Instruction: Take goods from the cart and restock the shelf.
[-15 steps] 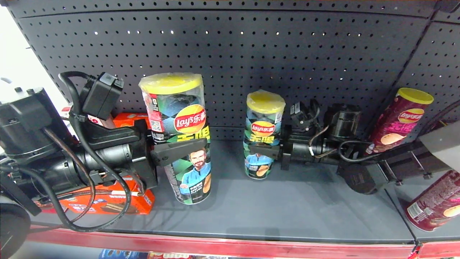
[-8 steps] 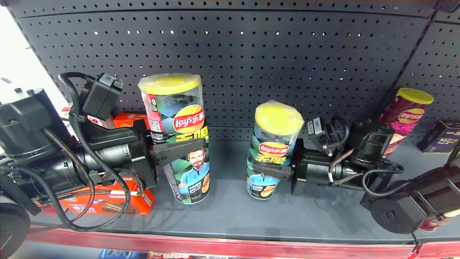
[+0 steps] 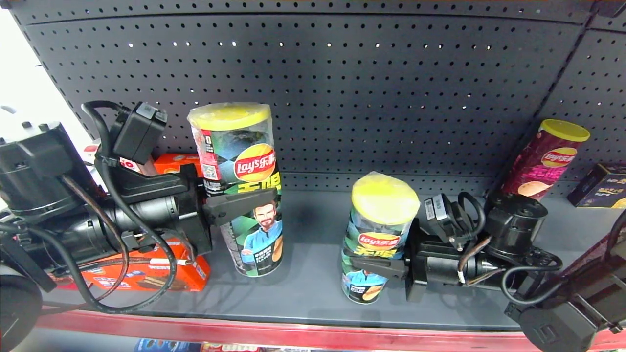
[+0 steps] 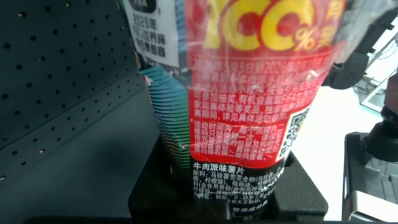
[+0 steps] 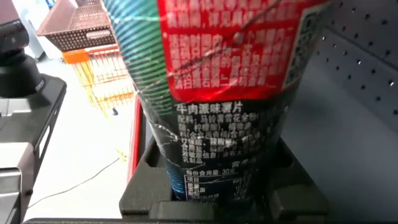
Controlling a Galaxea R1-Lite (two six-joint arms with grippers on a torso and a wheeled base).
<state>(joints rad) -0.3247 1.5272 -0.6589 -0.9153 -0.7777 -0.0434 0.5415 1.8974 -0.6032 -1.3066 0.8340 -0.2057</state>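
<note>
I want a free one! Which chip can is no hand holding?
The purple can standing at the far right. The left hand holds the left green can, the right hand the right green can.

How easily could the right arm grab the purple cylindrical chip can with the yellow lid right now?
Probably not yet: the right gripper is shut on the green yellow-lidded chip can. The shelf floor between it and the purple can looks free.

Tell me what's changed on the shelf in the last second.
The right tool, shut on the right chip can, drew it from the back panel toward the front edge of the shelf. The left tool stays shut on the left chip can; orange box and purple can unmoved.
</note>
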